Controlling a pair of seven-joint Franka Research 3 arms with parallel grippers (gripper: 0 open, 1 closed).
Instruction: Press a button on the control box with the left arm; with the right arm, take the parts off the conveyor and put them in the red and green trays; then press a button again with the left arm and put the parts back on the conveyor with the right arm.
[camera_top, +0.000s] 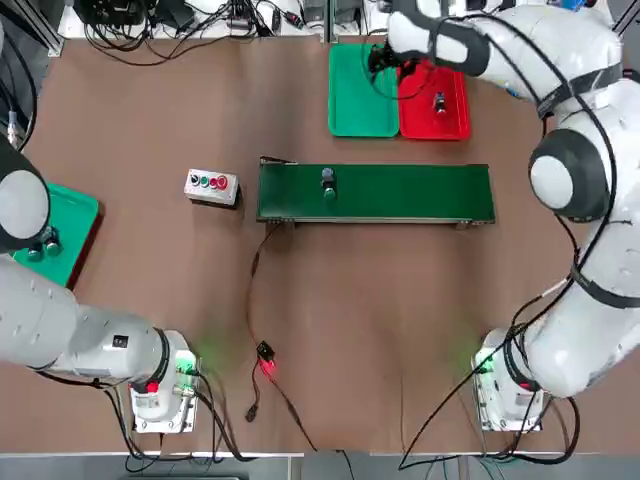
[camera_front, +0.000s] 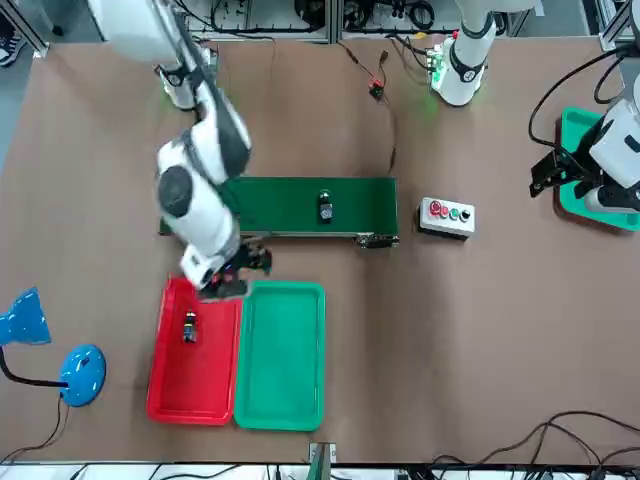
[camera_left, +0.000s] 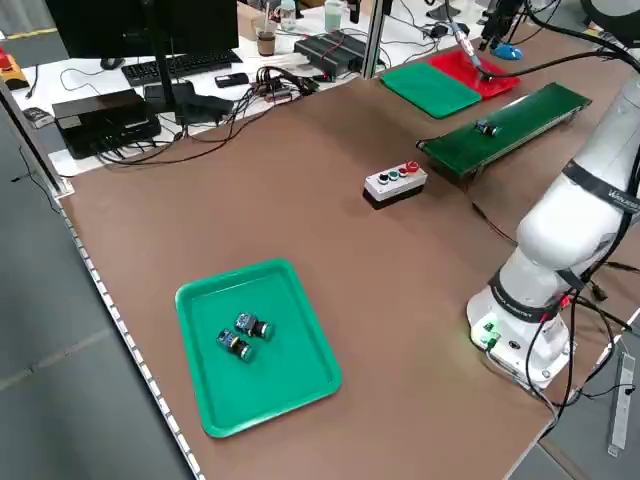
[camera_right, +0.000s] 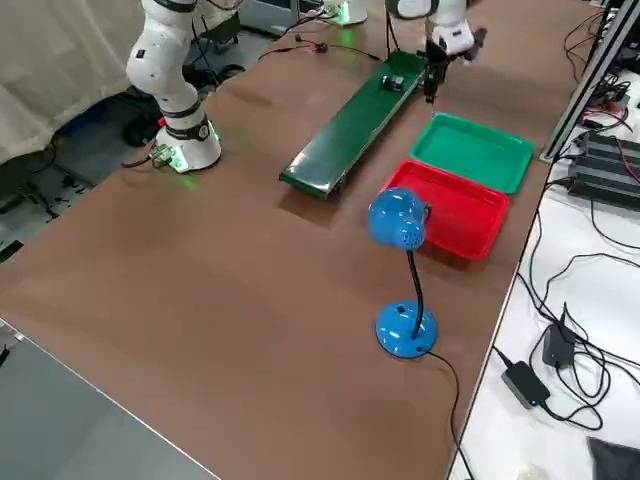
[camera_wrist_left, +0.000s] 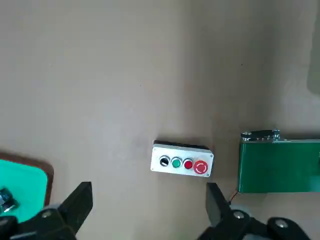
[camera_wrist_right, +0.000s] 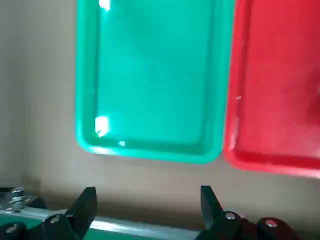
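The conveyor (camera_top: 400, 195) lies across the middle of the table with one green-capped part (camera_top: 327, 185) on its left portion. Beyond it the green tray (camera_top: 360, 95) and red tray (camera_top: 445, 120) sit side by side. A small dark part (camera_top: 438, 102) rests in the red tray. My right gripper (camera_front: 245, 265) hovers open and empty over the near ends of the two trays, just past the conveyor. The control box (camera_top: 211, 186) stands left of the conveyor. My left gripper (camera_wrist_left: 148, 200) hangs open and empty well short of the box, by the table's left side.
A green tray at the table's left edge holds two small parts (camera_left: 243, 334). A blue desk lamp (camera_front: 40, 340) stands beside the red tray. A cable with a small lit board (camera_top: 265, 360) runs from the conveyor toward the arms' bases.
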